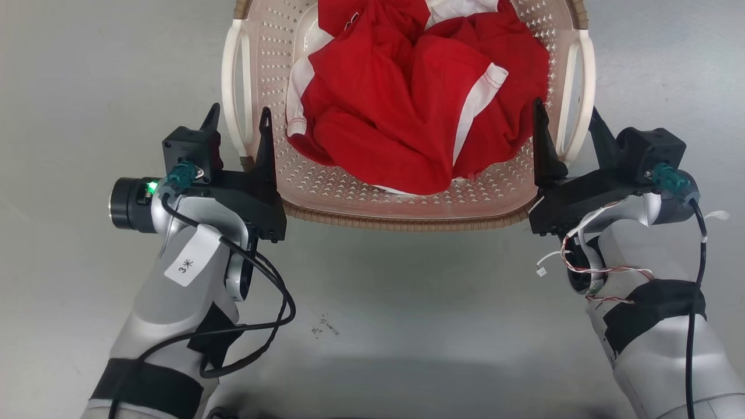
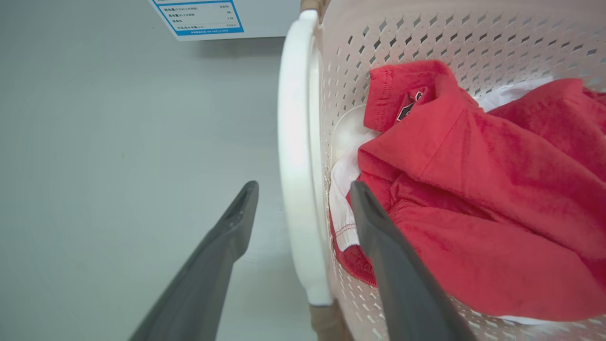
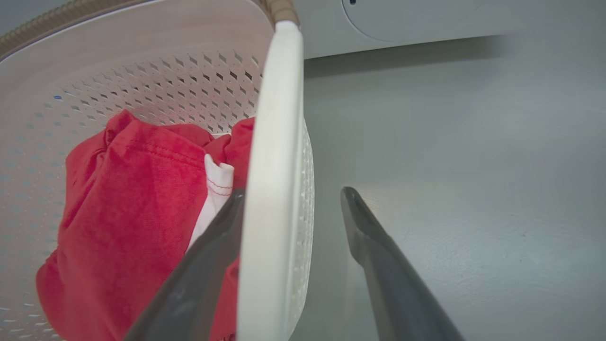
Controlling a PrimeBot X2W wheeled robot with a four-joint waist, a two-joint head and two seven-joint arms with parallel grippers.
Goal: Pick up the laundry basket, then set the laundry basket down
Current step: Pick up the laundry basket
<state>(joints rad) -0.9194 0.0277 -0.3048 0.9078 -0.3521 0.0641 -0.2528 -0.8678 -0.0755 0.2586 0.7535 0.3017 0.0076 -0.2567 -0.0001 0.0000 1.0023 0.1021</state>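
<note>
Laundry basket | left tool wide, straddling left handle | right tool wide, straddling right handle

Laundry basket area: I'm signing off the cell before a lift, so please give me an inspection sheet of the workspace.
Surface: grey floor, smooth.
Job's things: laundry basket, holding a crumpled red and white garment.
Clutter: small dark specks on the floor.
Grippers: left gripper open, astride the left handle; right gripper open, astride the right handle.
Cables: black cable looped off the left arm; loose red and white wires on the right arm.
Surroundings: white appliance beyond the basket, bearing a blue-edged label.
</note>
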